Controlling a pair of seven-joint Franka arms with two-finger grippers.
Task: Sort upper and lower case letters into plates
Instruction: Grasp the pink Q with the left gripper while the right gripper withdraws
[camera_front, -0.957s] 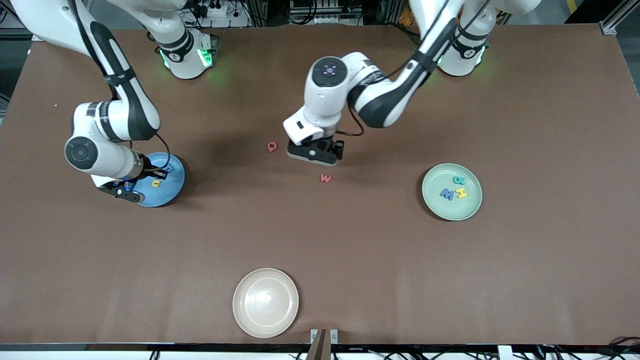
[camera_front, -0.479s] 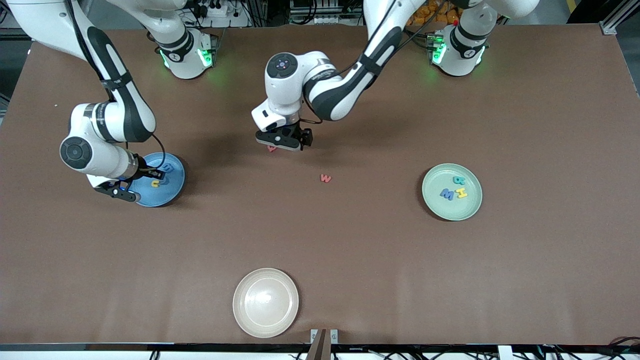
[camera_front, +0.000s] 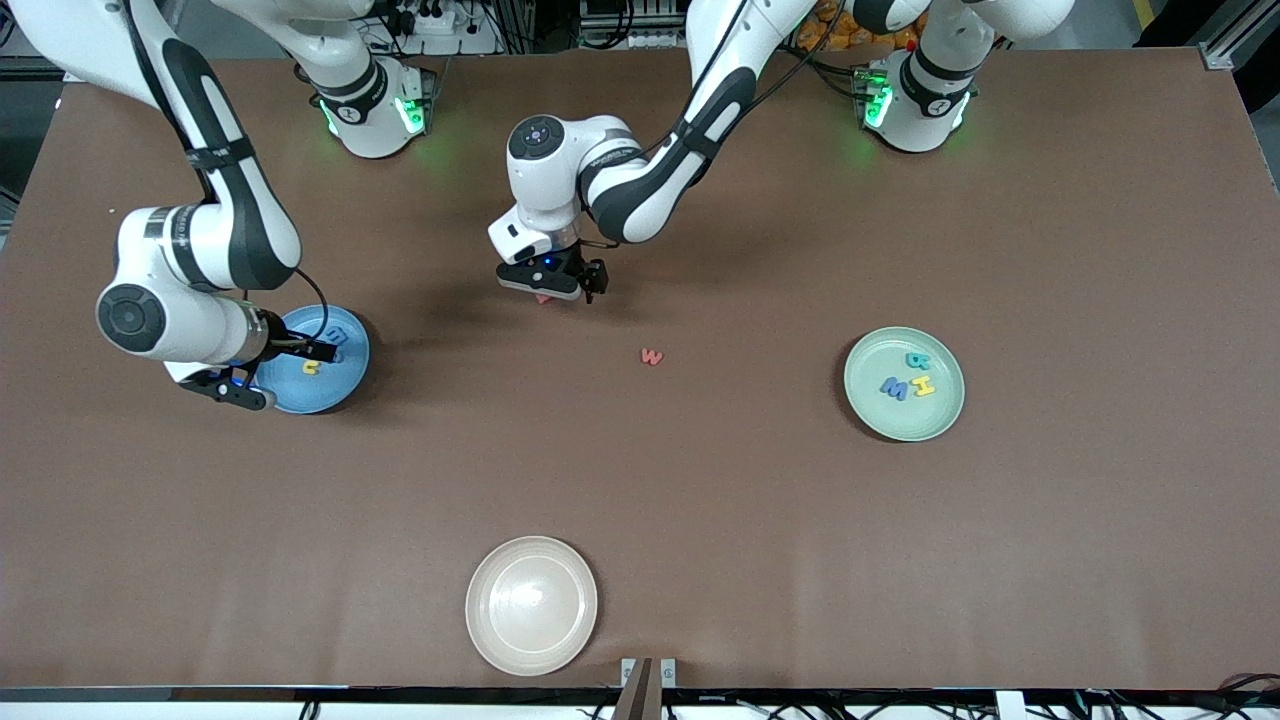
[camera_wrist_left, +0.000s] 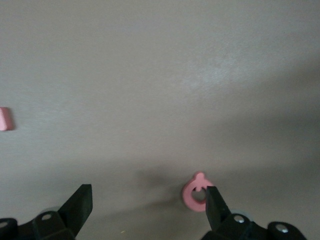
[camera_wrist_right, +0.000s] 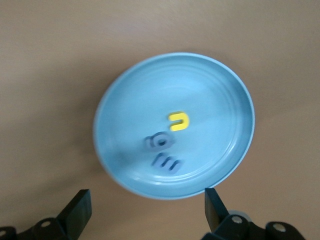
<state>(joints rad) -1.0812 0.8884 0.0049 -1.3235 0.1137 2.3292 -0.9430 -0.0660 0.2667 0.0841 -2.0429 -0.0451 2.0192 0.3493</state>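
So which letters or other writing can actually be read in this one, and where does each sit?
"W": red letter on the bare table.
"Q": pink letter on the table, under the left hand.
"M", "H": blue letter and yellow letter in the green plate.
Teal letter there: unclear.
Blue plate: yellow "u"; two blue letters blurred.
No labels or brands are readable.

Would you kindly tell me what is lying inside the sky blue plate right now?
The sky blue plate holds a yellow letter and two blue letters. In the front view the right arm covers part of the plate, so only the right wrist view shows all three.
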